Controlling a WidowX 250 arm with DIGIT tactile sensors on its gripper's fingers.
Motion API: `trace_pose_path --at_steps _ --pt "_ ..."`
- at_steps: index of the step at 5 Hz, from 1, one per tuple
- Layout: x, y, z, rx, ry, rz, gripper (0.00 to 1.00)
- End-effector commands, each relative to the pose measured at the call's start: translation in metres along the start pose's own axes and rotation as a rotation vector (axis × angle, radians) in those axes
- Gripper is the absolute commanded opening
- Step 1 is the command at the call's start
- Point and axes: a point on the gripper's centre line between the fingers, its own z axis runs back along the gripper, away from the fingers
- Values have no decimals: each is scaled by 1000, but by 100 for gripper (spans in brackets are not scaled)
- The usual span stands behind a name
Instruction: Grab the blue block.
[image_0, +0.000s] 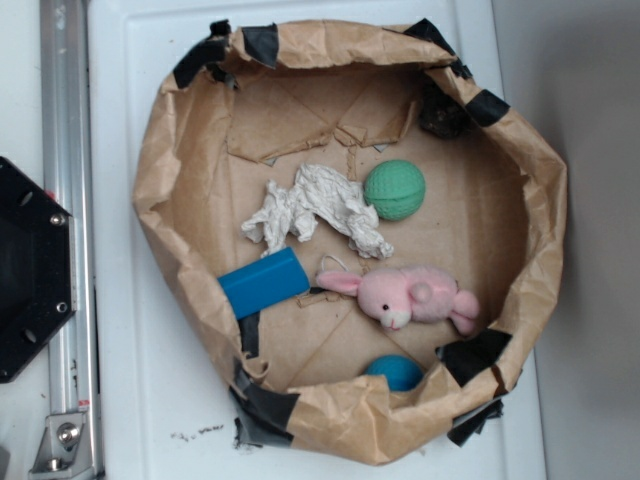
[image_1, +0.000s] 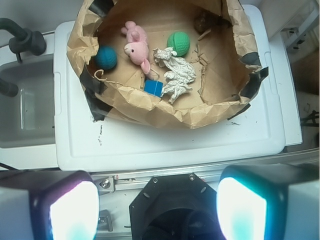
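A smooth white plastic lid (image_0: 150, 400) is covered by a crumpled brown paper nest (image_0: 540, 200) patched with black tape. The glossy blue block (image_0: 263, 282) is seen by the nest's wall, beside wadded white paper (image_0: 315, 205). The gripper (image_1: 157, 207) is held apart, well outside.

Blue block (image_1: 153, 88), apparently half-hidden, lies beside crumpled paper (image_1: 176, 75); tool (image_1: 157, 210) spread.
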Motion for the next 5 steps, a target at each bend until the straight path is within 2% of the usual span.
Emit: trace_pose_path --at_steps 1,2,3,4,5 --pt "0 0 0 0 0 0 100" --pt "44 11 -55 45 18 169 100" --pt "85 19 -113 25 71 258 100" --pt "104 23 -153 30 108 297 100" --pt "90 18 -168 7 158 268 100"
